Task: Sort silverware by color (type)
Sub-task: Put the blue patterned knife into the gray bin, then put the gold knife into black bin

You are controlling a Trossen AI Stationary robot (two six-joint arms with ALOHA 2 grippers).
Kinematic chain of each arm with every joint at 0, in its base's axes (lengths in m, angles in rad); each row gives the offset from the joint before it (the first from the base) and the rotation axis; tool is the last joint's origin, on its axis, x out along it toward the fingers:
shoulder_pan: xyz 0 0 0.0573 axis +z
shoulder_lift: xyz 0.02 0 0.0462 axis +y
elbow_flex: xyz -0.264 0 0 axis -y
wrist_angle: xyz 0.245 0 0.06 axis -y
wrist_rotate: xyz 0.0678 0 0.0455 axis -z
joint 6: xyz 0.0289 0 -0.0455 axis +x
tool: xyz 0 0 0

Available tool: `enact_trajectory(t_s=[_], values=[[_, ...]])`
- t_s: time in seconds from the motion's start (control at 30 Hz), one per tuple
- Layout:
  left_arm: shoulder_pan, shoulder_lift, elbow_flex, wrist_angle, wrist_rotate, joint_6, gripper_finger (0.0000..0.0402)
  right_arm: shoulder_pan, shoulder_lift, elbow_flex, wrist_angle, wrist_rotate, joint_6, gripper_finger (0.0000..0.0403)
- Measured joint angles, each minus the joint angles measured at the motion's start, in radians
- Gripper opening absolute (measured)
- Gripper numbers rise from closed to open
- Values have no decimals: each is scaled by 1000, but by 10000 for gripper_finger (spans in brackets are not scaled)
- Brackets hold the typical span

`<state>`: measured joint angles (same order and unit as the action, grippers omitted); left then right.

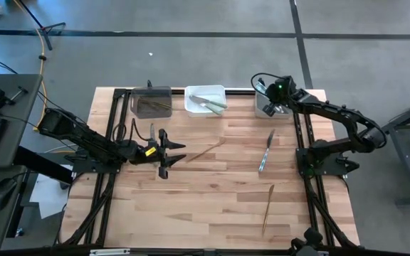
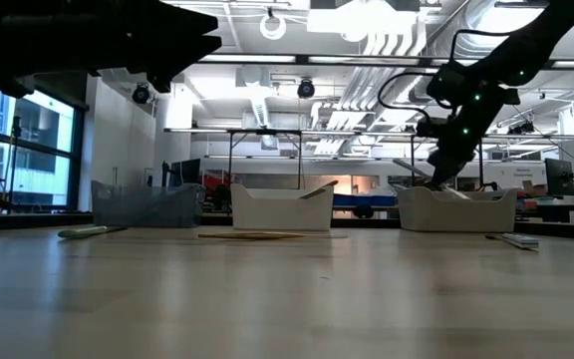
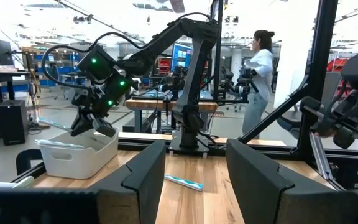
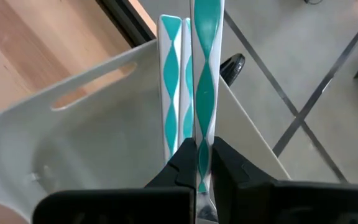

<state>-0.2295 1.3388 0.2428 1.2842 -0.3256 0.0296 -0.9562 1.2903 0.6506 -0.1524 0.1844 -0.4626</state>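
My right gripper (image 4: 199,163) hangs over the grey bin (image 1: 267,107) at the table's far right, shut on a light blue silverware piece (image 4: 205,50). Two more blue pieces (image 4: 169,81) lie in that bin (image 4: 73,130), their ends leaning on its rim. On the table lie a blue piece (image 1: 265,153), a brown one (image 1: 206,151) and another brown one (image 1: 267,208). The white bin (image 1: 205,99) holds pale green pieces; the dark bin (image 1: 151,102) holds brown ones. My left gripper (image 1: 182,151) waits open above the table's left half, holding nothing. My right gripper pinches the blue piece between its two fingers on the patterned handle (image 4: 199,149), close to where the metal end begins. The fingers slant down toward the table's far edge, and the piece runs across them. Its handle slants up and away from the fingertips, over the bin.
The three bins stand in a row along the far edge. Black frame rails (image 1: 301,142) run along both sides of the table. A slim piece (image 1: 151,131) lies near the left gripper. A person (image 3: 257,81) stands in the room beyond the table.
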Motion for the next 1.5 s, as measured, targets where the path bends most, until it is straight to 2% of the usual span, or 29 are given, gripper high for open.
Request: enact_trajectory(t_s=[0.57, 0.73, 0.83, 1.07, 1.3, 1.37, 1.5], values=[[0, 0, 0, -1, 0, -1, 161, 0, 5, 0, -24, -8, 44, 3], [0, 0, 0, -2, 0, 0, 161, 0, 62, 0, -42, -18, 46, 4], [0, 0, 1, -6, 0, -2, 161, 0, 92, 0, -31, 30, 46, 9], [1, 0, 1, -17, -1, 0, 161, 1, 65, 26, -69, 96, 73, 67], [31, 0, 1, -97, -2, -1, 161, 55, -22, 103, -167, 99, 101, 130], [42, 0, 1, -123, -3, -7, 161, 92, -46, 123, -190, 90, 131, 139], [60, 0, 1, -191, -4, -25, 161, 193, -79, 143, -206, 2, 196, 143]])
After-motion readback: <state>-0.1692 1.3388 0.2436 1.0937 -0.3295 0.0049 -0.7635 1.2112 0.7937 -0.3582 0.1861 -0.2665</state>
